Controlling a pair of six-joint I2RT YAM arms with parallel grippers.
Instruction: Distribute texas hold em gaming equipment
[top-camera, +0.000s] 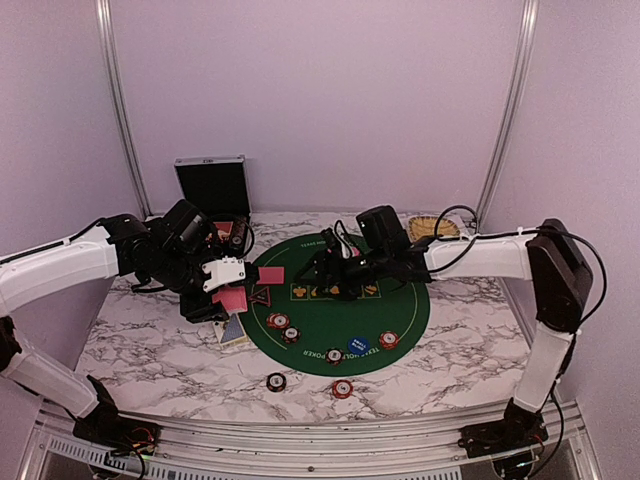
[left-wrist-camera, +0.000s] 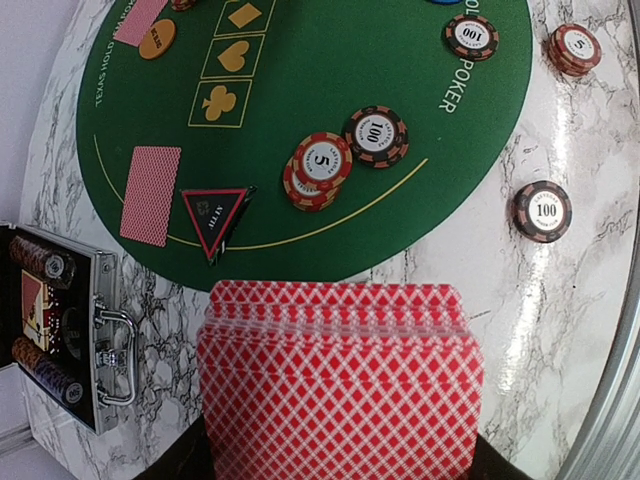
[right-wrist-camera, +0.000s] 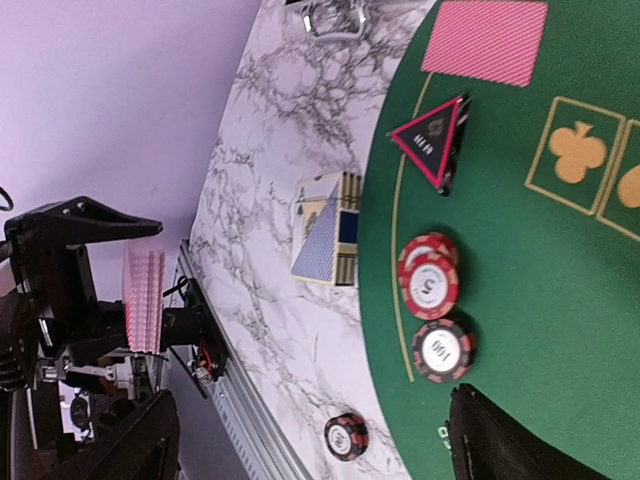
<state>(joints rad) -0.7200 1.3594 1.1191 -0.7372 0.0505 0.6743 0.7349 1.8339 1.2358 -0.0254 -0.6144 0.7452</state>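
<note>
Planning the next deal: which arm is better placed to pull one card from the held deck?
Right. The right gripper is open and empty over the green mat; the left gripper is shut on the deck.

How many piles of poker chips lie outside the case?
6: four piles on the green mat, two piles on the marble table nearer the arms. The right arm may hide more.
</note>
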